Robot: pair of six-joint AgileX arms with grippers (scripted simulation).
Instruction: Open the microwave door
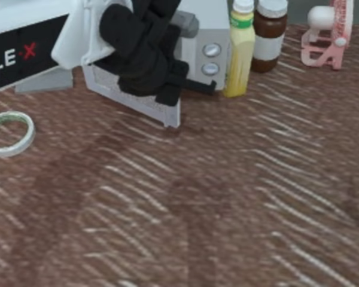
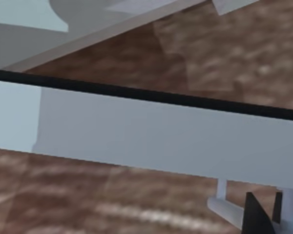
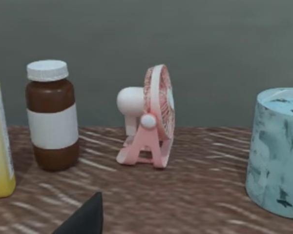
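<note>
Landmark: small light-grey boxy microwave, back of brown wood-grain surface. Its flat mesh-window door swung out front-left of it. Left arm's black tool over the door. Yellow squeeze bottle just right of microwave, brown white-capped jar next right, pink desk fan further right. White tape roll well left-front.

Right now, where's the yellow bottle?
Top view, rear of table: yellow bottle stands between the microwave on its left and brown jar on its right.
</note>
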